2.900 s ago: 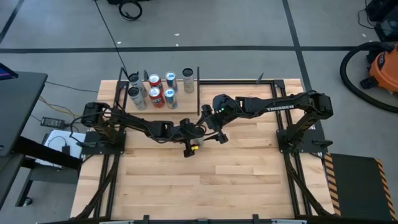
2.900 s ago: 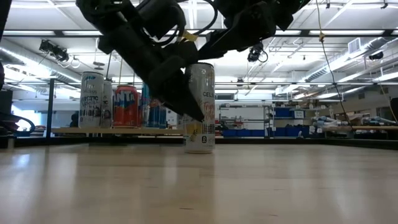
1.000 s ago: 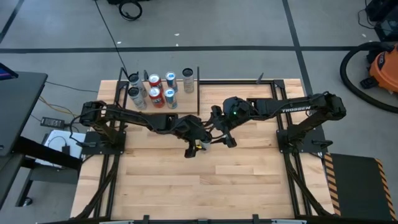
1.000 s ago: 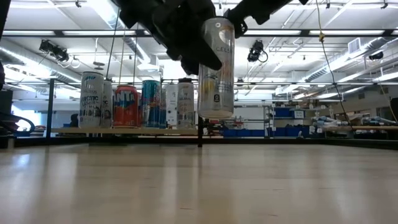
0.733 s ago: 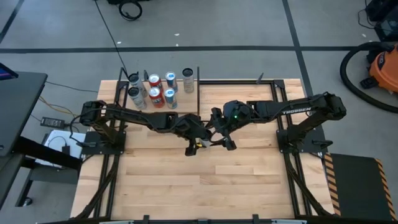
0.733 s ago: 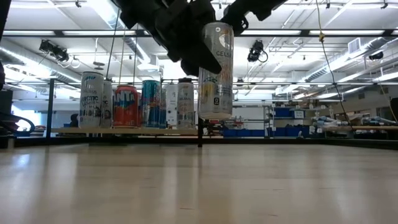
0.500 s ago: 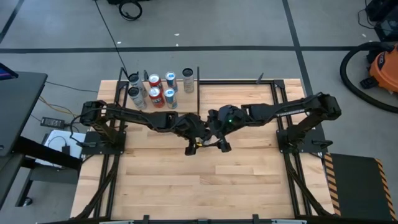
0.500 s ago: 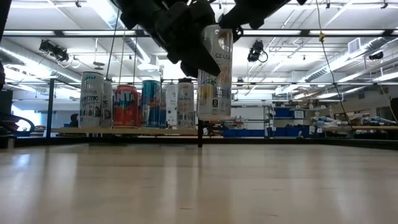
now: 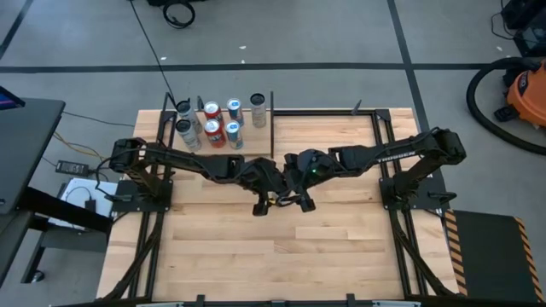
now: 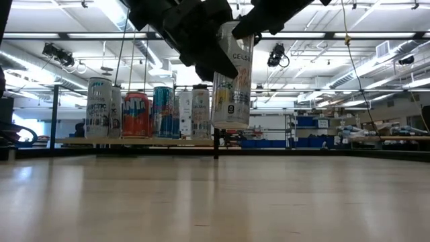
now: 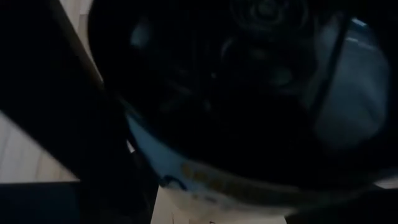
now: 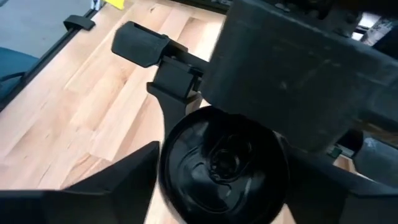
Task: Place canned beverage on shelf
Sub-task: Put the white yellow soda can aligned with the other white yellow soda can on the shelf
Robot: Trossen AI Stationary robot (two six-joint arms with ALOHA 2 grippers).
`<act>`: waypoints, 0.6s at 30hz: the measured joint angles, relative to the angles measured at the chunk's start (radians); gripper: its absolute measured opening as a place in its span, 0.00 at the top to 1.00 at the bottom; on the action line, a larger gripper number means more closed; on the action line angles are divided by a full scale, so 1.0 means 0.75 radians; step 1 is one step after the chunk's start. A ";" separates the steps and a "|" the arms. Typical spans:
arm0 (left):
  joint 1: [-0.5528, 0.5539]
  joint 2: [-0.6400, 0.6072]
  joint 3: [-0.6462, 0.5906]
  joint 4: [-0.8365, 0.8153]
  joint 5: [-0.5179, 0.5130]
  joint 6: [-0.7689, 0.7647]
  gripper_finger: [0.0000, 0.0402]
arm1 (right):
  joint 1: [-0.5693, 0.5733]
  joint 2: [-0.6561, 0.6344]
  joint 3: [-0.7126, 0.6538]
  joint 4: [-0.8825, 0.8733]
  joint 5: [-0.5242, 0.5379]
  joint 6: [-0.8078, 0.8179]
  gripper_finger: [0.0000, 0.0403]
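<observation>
Two grippers are now gathered on one can [image 10: 232,81], which is held in the air over the middle of the tabletop [image 9: 281,247], well apart from the shelf [image 9: 223,147] at the far left corner. The left gripper [image 9: 266,198] is seen clamped on the can's side, as it was a second ago. The right gripper [image 9: 300,203] is set over the can's top [image 12: 222,165], one finger showing on each side of the rim in the right wrist view; the fingers are seen partly drawn in from their wider spread, but whether they yet press the can cannot be told.

Compared with the high view a second ago, the right arm is found shifted toward the left arm, so that the two wrists now nearly meet above the can. Against the earliest low view, the can is no longer stood on the table but raised clear of it, and it is now tilted slightly.

A handover from left to right is judged to be under way. Seven other cans [image 9: 213,126] are already stood on the shelf, so a free spot is still to be reached.
</observation>
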 joint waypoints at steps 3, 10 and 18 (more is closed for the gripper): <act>-0.001 0.000 0.000 -0.007 0.000 0.002 0.36 | 0.005 0.002 0.000 -0.005 0.022 0.000 0.34; -0.001 0.000 0.000 -0.002 0.001 -0.010 0.30 | 0.015 -0.001 0.001 -0.011 0.038 0.036 0.35; 0.006 -0.006 0.008 -0.067 -0.022 -0.031 0.21 | 0.027 -0.001 0.000 -0.044 0.103 0.056 0.35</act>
